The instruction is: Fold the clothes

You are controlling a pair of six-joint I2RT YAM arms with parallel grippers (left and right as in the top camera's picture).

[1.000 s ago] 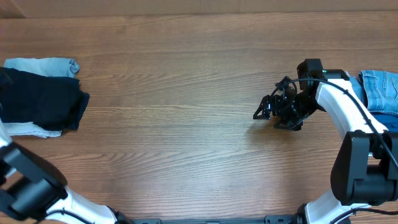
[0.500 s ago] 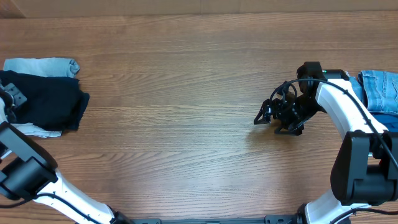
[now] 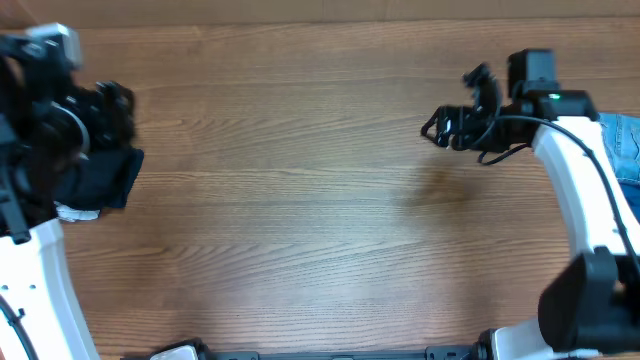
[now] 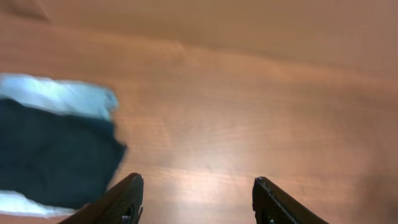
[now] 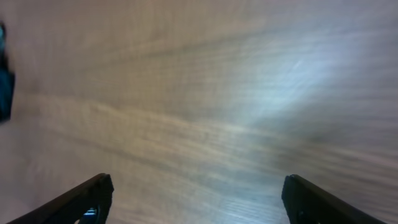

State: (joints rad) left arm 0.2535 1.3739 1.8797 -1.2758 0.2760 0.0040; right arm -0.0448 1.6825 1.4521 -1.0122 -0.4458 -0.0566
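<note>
The clothes lie at the table's two ends. A folded dark garment (image 3: pixel 108 178) rests at the left edge on a white one (image 3: pixel 76 212). The left wrist view shows the same dark garment (image 4: pixel 53 155) with a light-blue one (image 4: pixel 59 98) behind it. My left gripper (image 3: pixel 112 108) hovers, blurred, over this pile; its jaws (image 4: pixel 197 183) stand open and empty over bare wood. A light-blue denim piece (image 3: pixel 626 145) shows at the right edge. My right gripper (image 3: pixel 448 110) is raised left of it, open and empty (image 5: pixel 198 183).
The wooden table (image 3: pixel 300 200) stretches between the two arms. The left arm's white link (image 3: pixel 40 270) runs along the left edge, and the right arm's white link (image 3: pixel 585 190) runs down the right side.
The left arm has swung in over the left pile and its jaws have opened. The right gripper has lifted and moved toward the far edge of the table.
</note>
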